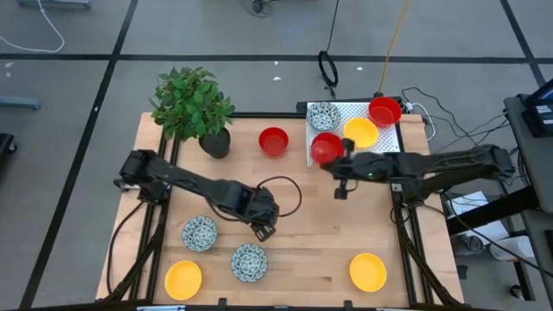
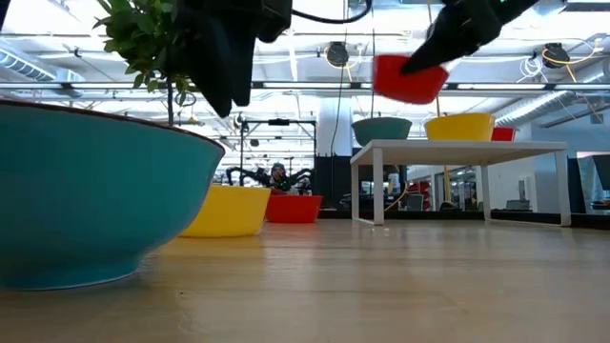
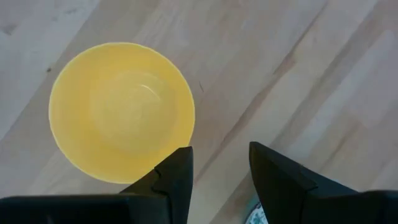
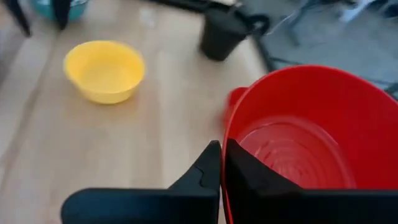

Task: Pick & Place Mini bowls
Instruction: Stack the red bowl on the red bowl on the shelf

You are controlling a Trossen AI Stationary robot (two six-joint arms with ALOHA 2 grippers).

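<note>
My right gripper (image 1: pixel 339 161) is shut on a glossy red mini bowl (image 1: pixel 326 149), held in the air at the near-left corner of the white tray (image 1: pixel 380 142). On the tray rest a patterned bowl (image 1: pixel 323 115), a yellow bowl (image 1: pixel 360 132) and a red bowl (image 1: pixel 384 111). Another red bowl (image 1: pixel 273 141) sits on the table by the plant. My left gripper (image 1: pixel 263 228) hovers open over mid-table, near two patterned bowls (image 1: pixel 200 232) (image 1: pixel 249 262). Its wrist view shows a yellow bowl (image 3: pixel 121 112) beyond the open gripper (image 3: pixel 221 168). My right gripper pinches the red bowl's rim (image 4: pixel 225 155), one finger outside the wall and one finger (image 4: pixel 249 180) inside the bowl. The bowl (image 2: pixel 410 78) is lifted clear of the table and tilted, higher than the bowls on the tray.
A leafy plant in a dark pot (image 1: pixel 214 141) stands at the far left of the table. Yellow bowls (image 1: pixel 183 279) (image 1: pixel 368 271) sit along the near edge. A black cable (image 1: pixel 289 194) loops over the table's middle. The tray stands raised on legs (image 2: pixel 381 186).
</note>
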